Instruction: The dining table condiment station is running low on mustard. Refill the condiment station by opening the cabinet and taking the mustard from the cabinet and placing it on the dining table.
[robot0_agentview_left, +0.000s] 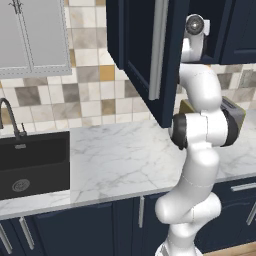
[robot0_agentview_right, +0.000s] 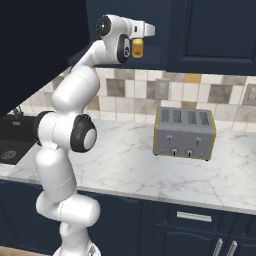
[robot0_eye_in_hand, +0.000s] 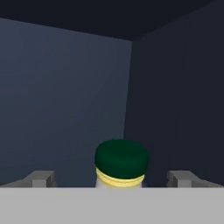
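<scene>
The navy cabinet (robot0_agentview_left: 145, 45) stands open, its door swung out toward me with the silver bar handle (robot0_agentview_left: 159, 50) facing left. My arm reaches up into it. In the hand view the mustard (robot0_eye_in_hand: 121, 168), yellow with a dark green cap, stands upright between the two fingertips (robot0_eye_in_hand: 41, 179), which are spread wide and clear of it on both sides. My gripper (robot0_eye_in_hand: 113, 180) is open and holds nothing. From the right base view the mustard (robot0_agentview_right: 136, 49) shows as a small yellow bottle just under the hand (robot0_agentview_right: 144, 29). The dining table is out of view.
A marble worktop (robot0_agentview_left: 125, 160) runs below the cabinet, with a black sink (robot0_agentview_left: 30, 160) and faucet at its left. A silver toaster (robot0_agentview_right: 184, 132) sits on it to the right of the arm. A pale grey cabinet (robot0_agentview_left: 30, 35) hangs at upper left.
</scene>
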